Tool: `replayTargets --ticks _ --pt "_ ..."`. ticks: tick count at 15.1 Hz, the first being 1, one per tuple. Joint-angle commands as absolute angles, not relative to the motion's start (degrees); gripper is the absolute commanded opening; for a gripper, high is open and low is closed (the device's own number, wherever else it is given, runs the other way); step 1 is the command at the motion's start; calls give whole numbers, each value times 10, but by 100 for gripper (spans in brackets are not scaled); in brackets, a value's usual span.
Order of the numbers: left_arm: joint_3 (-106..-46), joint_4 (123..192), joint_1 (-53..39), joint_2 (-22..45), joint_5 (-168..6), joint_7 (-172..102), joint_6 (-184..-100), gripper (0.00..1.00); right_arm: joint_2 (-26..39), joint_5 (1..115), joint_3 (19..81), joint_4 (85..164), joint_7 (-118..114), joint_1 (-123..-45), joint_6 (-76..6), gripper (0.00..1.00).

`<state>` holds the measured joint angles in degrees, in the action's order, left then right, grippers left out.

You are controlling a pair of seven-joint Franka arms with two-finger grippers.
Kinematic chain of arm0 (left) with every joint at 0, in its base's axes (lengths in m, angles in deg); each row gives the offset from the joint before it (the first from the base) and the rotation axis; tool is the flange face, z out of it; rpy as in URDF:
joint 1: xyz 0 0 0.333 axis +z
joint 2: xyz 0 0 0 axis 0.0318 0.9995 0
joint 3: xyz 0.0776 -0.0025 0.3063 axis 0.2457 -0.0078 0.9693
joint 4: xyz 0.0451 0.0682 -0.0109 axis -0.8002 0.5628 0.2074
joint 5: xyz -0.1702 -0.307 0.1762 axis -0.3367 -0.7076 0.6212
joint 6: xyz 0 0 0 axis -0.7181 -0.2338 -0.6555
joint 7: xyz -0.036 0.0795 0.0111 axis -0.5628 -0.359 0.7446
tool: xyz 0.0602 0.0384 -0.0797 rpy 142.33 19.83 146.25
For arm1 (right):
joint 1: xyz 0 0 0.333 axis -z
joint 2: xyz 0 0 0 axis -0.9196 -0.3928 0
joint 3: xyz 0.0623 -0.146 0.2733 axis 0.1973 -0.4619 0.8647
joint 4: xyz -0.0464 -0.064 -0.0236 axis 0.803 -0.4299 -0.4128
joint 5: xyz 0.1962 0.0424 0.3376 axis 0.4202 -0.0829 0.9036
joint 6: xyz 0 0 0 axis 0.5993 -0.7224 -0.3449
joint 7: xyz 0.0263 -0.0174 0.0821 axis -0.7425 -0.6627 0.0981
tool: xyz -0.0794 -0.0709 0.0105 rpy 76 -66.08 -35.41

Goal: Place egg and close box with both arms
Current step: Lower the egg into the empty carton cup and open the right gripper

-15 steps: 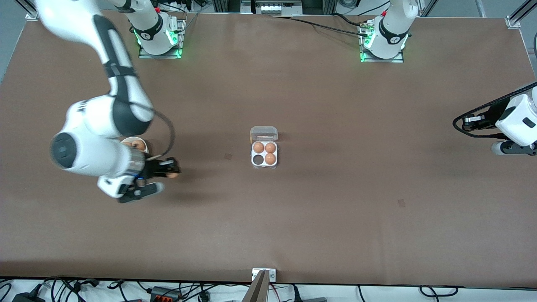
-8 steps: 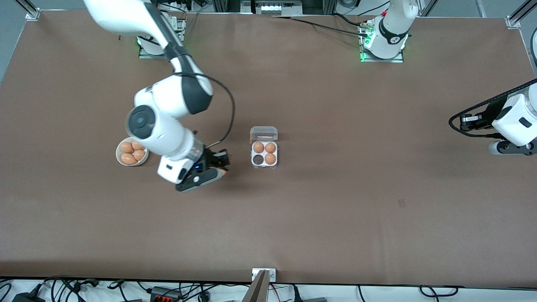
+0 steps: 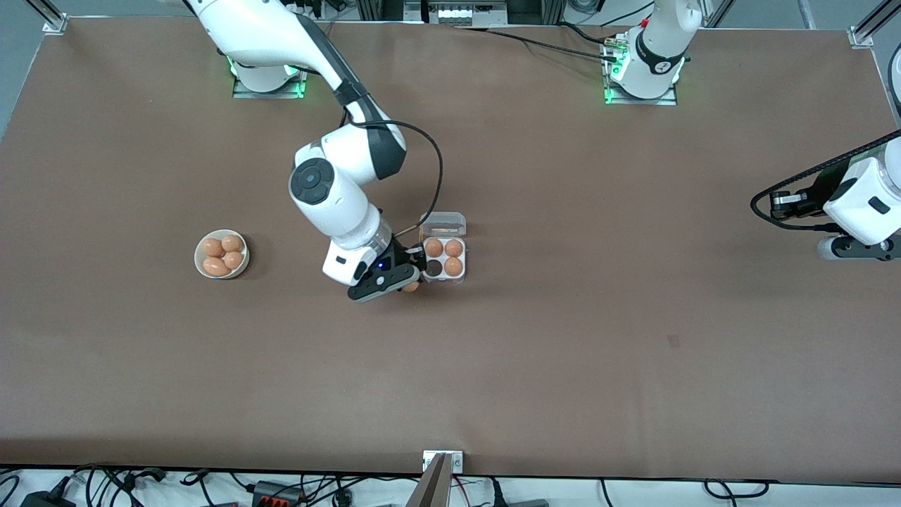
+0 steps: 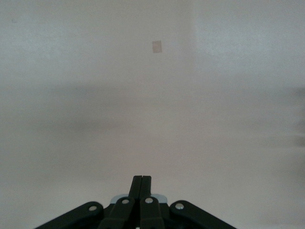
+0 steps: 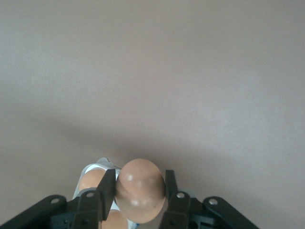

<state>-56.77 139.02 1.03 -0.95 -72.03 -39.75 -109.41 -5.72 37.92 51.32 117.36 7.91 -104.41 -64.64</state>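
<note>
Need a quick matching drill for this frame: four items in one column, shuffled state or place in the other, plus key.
1. right gripper
2. left gripper
3. box
4. bowl

A. lid open, one cell empty
B. holds four eggs, toward the right arm's end of the table
C. shut on nothing, over bare table at the left arm's end
D. shut on an egg, at the box's edge

Pairs: 1-D, 2-C, 3-A, 4-B

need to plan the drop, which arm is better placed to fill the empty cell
Right. The right gripper is shut on an egg beside the box; the left gripper, shut and empty, waits at the table's end.
</note>
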Motion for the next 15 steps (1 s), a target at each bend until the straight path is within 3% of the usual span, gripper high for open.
replayTargets --ticks 1,15 --pt "-565 1371 8 -2 -721 -409 -1082 1 -61 374 504 1189 114 -1073 -678 18" --pt "-565 1371 8 -2 -724 -409 -1081 1 -108 375 505 1187 114 -1096 -722 18"
